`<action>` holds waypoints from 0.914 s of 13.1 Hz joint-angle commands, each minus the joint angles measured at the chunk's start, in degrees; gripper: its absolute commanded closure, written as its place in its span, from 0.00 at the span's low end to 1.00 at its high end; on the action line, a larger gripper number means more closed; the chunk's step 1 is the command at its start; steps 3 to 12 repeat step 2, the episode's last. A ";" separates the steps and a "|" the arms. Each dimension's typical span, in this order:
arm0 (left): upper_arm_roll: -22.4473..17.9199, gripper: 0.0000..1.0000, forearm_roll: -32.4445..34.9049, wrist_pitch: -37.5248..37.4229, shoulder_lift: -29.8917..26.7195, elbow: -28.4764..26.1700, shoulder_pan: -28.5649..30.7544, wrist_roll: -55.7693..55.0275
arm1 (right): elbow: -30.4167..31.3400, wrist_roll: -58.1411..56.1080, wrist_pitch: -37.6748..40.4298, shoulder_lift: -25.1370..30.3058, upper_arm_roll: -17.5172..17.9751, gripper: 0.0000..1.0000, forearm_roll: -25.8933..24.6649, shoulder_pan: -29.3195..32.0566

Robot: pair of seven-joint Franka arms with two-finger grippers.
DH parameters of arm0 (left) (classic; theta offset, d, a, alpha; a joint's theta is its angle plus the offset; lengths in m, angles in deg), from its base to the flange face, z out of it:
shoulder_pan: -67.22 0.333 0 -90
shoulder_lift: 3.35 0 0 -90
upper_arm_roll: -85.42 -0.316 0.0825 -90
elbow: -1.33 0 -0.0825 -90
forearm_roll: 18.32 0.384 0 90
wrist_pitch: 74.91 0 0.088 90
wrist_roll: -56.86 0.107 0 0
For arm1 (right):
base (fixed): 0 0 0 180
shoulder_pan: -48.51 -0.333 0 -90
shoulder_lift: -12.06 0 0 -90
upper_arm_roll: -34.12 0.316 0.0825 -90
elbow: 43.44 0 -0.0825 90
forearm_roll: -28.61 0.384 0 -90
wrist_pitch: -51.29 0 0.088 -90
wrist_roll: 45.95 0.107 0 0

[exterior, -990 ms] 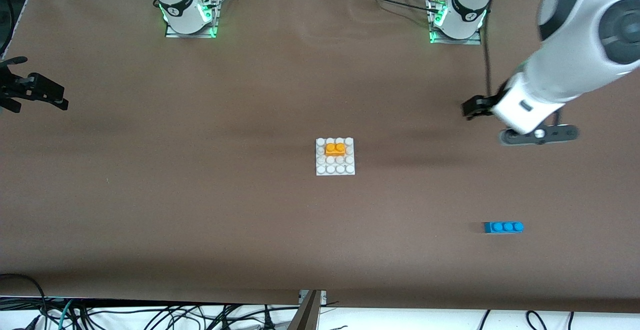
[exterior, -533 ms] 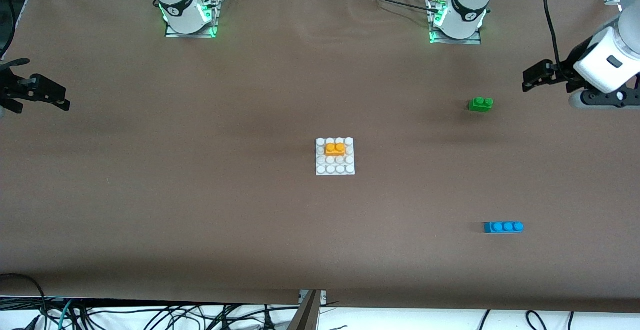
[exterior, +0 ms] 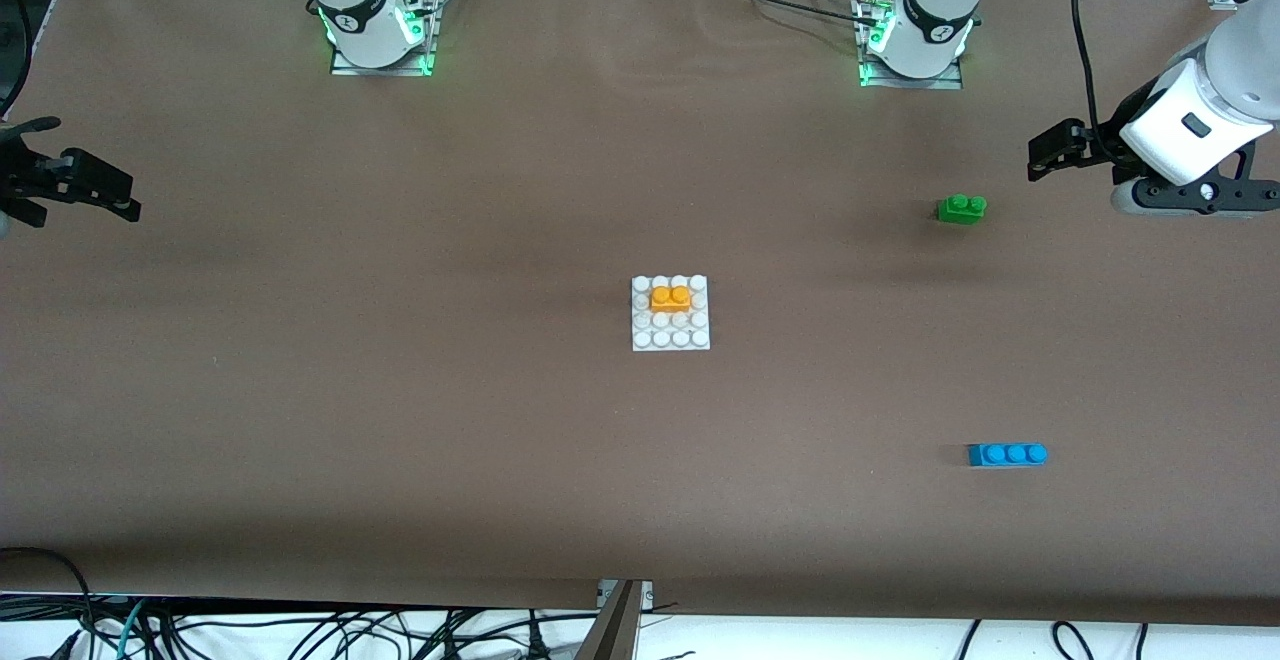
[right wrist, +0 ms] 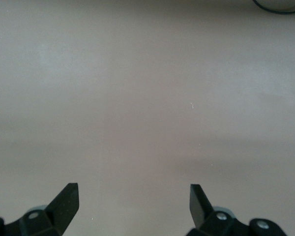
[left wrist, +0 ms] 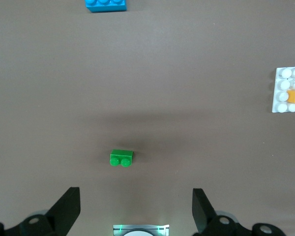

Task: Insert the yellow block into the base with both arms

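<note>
The right claw (exterior: 125,202) hung over the bare tabletop (exterior: 400,420) at the right arm's end, its forearm out of frame, its black fingers (right wrist: 64,201) spread apart and empty. That arm waited, placed as it was 1 second before.

At mid-tabletop the white base (exterior: 670,340) lay flat, and the yellow block (exterior: 670,297) sat pressed onto its studs in the 2nd row from the arms' bases, level, with no claw near it.

Toward the left arm's end stood a green brick (exterior: 961,208) with 2 studs, and nearer the front camera a blue brick (exterior: 1007,454) with 3 studs.

The left claw (exterior: 1045,152) hung over the tabletop past the green brick, toward the left arm's end, wrist tilted with the fingers aimed toward mid-tabletop, fingers (left wrist: 69,206) wide and released. 1 second before, this arm had covered the green brick; it had since drawn back, uncovering the brick.
</note>
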 commanded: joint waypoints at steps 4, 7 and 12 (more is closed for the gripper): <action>0.34 0.00 -1.30 0.36 -1.02 -0.58 0.38 1.41 | 0.54 -0.38 0.26 0.62 0.56 0.00 -0.65 0.35; 0.34 0.00 -1.30 0.36 -1.02 -0.58 0.38 1.41 | 0.54 -0.38 0.26 0.62 0.56 0.00 -0.65 0.35; 0.34 0.00 -1.30 0.36 -1.02 -0.58 0.38 1.41 | 0.54 -0.38 0.26 0.62 0.56 0.00 -0.65 0.35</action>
